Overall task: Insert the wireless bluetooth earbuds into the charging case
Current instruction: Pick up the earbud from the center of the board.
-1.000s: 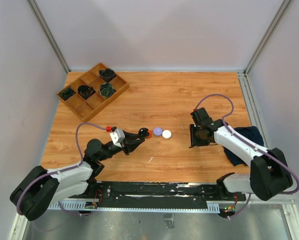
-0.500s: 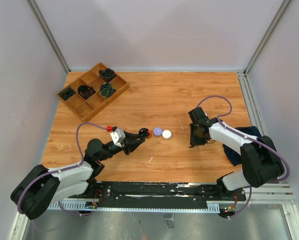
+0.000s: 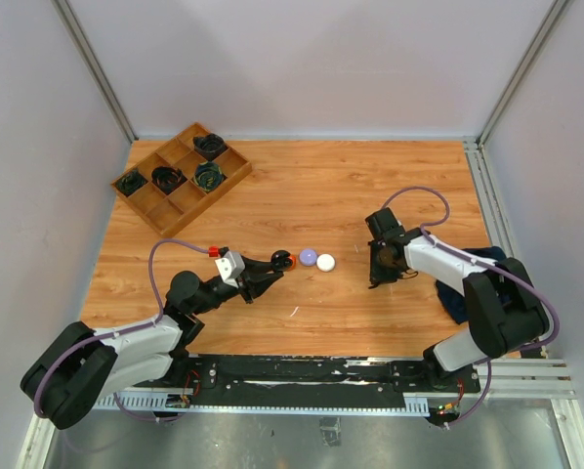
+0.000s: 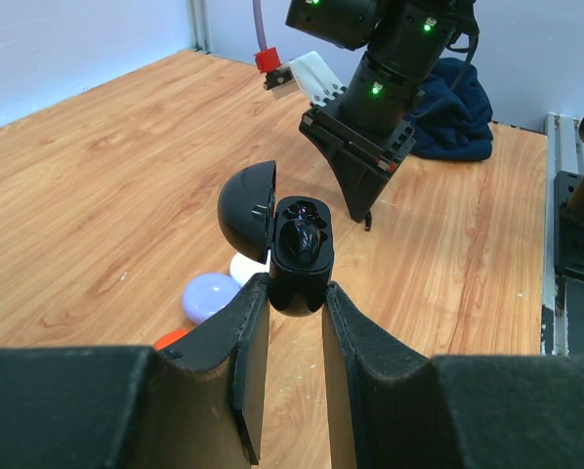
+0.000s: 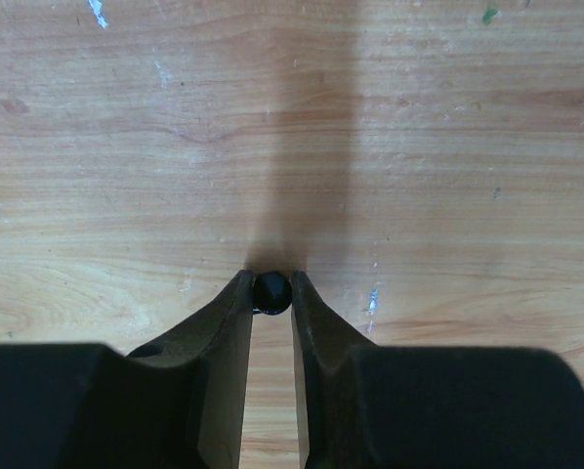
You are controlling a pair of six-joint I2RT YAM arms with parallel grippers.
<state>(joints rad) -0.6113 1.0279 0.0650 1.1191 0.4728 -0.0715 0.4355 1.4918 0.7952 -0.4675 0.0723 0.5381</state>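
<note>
My left gripper is shut on the black charging case, held above the table with its lid swung open to the left. A glossy black shape sits in the case's well. In the top view the case is left of centre. My right gripper points down at the table and is shut on a small black earbud, which rests on the wood. In the top view that gripper stands right of centre, apart from the case.
A pale purple round case, a white one and a red-orange piece lie beside the held case. A wooden tray with coiled black cables stands at the back left. A dark blue cloth lies at the right edge.
My right gripper has closed its fingers onto the black earbud and its arm has shifted slightly left. The left arm and the case have not moved.
</note>
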